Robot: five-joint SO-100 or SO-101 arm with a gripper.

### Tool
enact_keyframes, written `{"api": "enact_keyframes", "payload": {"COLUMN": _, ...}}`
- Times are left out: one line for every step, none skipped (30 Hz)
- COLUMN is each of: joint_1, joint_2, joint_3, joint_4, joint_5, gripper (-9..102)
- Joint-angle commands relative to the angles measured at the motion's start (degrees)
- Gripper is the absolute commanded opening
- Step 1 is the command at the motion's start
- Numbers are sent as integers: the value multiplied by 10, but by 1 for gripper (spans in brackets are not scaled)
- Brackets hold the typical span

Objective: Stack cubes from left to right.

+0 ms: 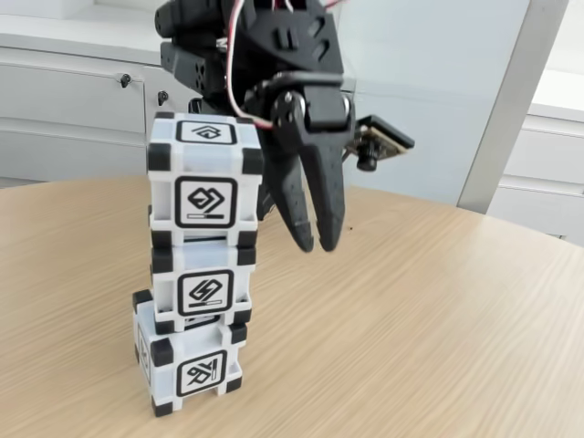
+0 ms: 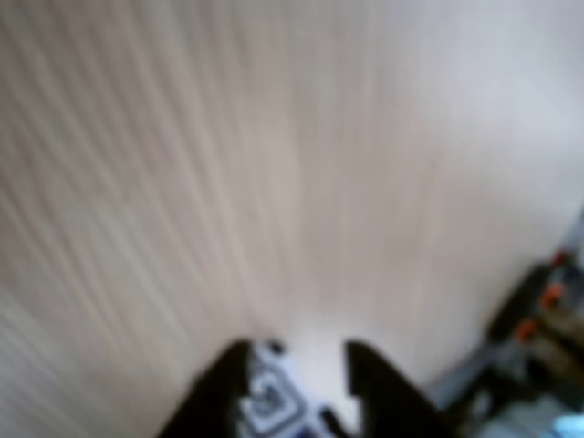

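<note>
- Cubes (image 1: 199,265) stand three high in one stack on the worktop (image 1: 438,310).
- Jaws (image 1: 316,245) hang just right of the stack's top cube (image 1: 206,173), slightly parted, gripping nothing.

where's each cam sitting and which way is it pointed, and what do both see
Fixed view: above the table, looking down at a slant at the stack of three cubes on the wooden table; the arm's gripper hangs beside the stack, holding nothing.
Wrist view: rides on the arm, aimed down at the blurred table; two dark fingers enter from the bottom edge, a cube between them.
Shared: gripper, table, cubes.
</note>
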Motion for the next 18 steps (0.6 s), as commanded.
{"api": "enact_keyframes", "payload": {"joint_1": 5, "joint_2": 19, "joint_3": 4, "joint_4": -9, "joint_5": 7, "gripper": 11}}
{"api": "enact_keyframes", "payload": {"joint_1": 5, "joint_2": 23, "joint_3": 4, "joint_4": -6, "joint_5": 10, "gripper": 11}}
{"api": "enact_keyframes", "payload": {"joint_1": 5, "joint_2": 25, "joint_3": 4, "joint_4": -5, "joint_5": 11, "gripper": 11}}
{"api": "enact_keyframes", "payload": {"joint_1": 5, "joint_2": 25, "joint_3": 4, "joint_4": -4, "joint_5": 11, "gripper": 11}}
{"api": "enact_keyframes", "payload": {"joint_1": 5, "joint_2": 25, "joint_3": 4, "joint_4": -3, "joint_5": 16, "gripper": 11}}
{"api": "enact_keyframes", "payload": {"joint_1": 5, "joint_2": 25, "joint_3": 4, "joint_4": -2, "joint_5": 22, "gripper": 11}}
{"api": "enact_keyframes", "payload": {"joint_1": 5, "joint_2": 25, "joint_3": 4, "joint_4": -2, "joint_5": 26, "gripper": 11}}
{"api": "enact_keyframes", "payload": {"joint_1": 5, "joint_2": 25, "joint_3": 4, "joint_4": -2, "joint_5": 33, "gripper": 10}}
{"api": "enact_keyframes", "payload": {"joint_1": 5, "joint_2": 25, "joint_3": 4, "joint_4": -2, "joint_5": 38, "gripper": 9}}
{"api": "enact_keyframes", "payload": {"joint_1": 5, "joint_2": 25, "joint_3": 4, "joint_4": -1, "joint_5": 40, "gripper": 9}}
{"api": "enact_keyframes", "payload": {"joint_1": 5, "joint_2": 25, "joint_3": 4, "joint_4": -1, "joint_5": 41, "gripper": 7}}
{"api": "enact_keyframes", "payload": {"joint_1": 6, "joint_2": 25, "joint_3": 4, "joint_4": -1, "joint_5": 41, "gripper": 5}}
{"api": "enact_keyframes", "payload": {"joint_1": 6, "joint_2": 25, "joint_3": 4, "joint_4": -1, "joint_5": 41, "gripper": 2}}
{"api": "enact_keyframes", "payload": {"joint_1": 6, "joint_2": 25, "joint_3": 4, "joint_4": -1, "joint_5": 41, "gripper": 0}}
{"api": "enact_keyframes", "payload": {"joint_1": 6, "joint_2": 25, "joint_3": 4, "joint_4": -1, "joint_5": 43, "gripper": 0}}
{"api": "enact_keyframes", "payload": {"joint_1": 6, "joint_2": 25, "joint_3": 4, "joint_4": -1, "joint_5": 43, "gripper": 0}}
{"api": "enact_keyframes", "payload": {"joint_1": 6, "joint_2": 25, "joint_3": 4, "joint_4": -1, "joint_5": 44, "gripper": 0}}
{"api": "enact_keyframes", "payload": {"joint_1": 6, "joint_2": 25, "joint_3": 4, "joint_4": -1, "joint_5": 44, "gripper": 0}}
